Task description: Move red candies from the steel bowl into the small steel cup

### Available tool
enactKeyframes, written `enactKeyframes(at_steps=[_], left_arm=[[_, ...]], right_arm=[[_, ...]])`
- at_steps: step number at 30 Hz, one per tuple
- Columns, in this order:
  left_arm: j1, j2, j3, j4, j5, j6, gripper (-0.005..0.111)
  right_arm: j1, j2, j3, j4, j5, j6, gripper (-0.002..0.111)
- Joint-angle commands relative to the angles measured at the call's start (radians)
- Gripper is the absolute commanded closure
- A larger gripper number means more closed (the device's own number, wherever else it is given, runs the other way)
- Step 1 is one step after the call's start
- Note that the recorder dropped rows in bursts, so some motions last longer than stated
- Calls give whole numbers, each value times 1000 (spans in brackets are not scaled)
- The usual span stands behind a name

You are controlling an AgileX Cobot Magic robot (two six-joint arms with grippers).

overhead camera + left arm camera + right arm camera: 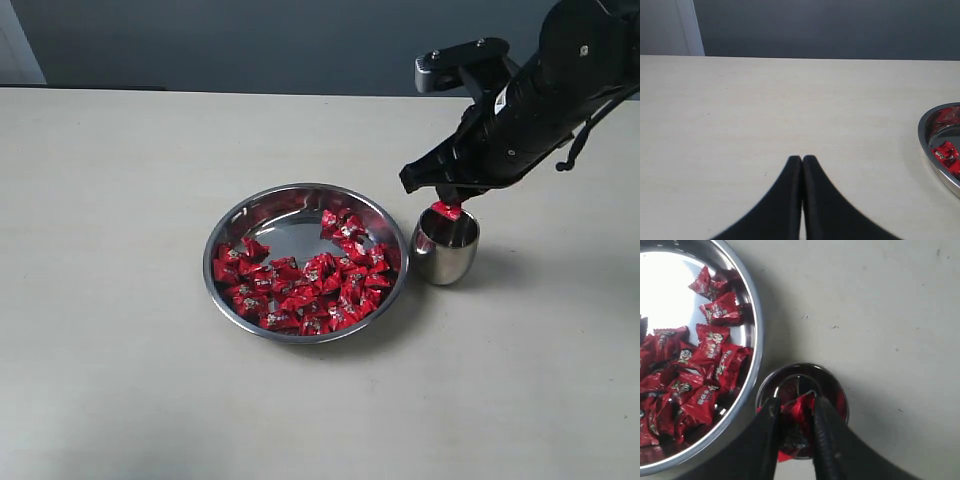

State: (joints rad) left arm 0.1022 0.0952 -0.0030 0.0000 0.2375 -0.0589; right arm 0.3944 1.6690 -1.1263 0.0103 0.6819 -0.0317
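Note:
The steel bowl (244, 218) sits mid-table with several red candies (305, 285) heaped in its near half. The small steel cup (446, 250) stands just to its right. My right gripper (447, 209) hangs directly over the cup's mouth, shut on one red candy (799, 412) between its black fingers (826, 427). In the right wrist view the cup (835, 385) lies right under the candy, beside the bowl's rim (756, 325). My left gripper (802, 159) is shut and holds nothing, well above bare table; the bowl's edge (923, 139) shows off to one side.
The pale table (120, 300) runs wide to the left and front of the bowl. A dark wall (250, 40) stands behind the table's far edge. The right arm's black body (540, 90) reaches in from the upper right above the cup.

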Motion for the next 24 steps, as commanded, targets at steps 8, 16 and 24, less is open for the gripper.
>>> enactKeyframes(at_steps=[8,16,24], left_arm=[[-5,-7,3,5,-4,-2,106],[-5,-7,3,5,-4,-2,106],[-5,-7,3,5,-4,-2,106]], right_arm=[[-5,41,4,-10,-18,6,65],[-1,29,2,42,-77,6,65],[107,45,2,464,-111,-375,65]])
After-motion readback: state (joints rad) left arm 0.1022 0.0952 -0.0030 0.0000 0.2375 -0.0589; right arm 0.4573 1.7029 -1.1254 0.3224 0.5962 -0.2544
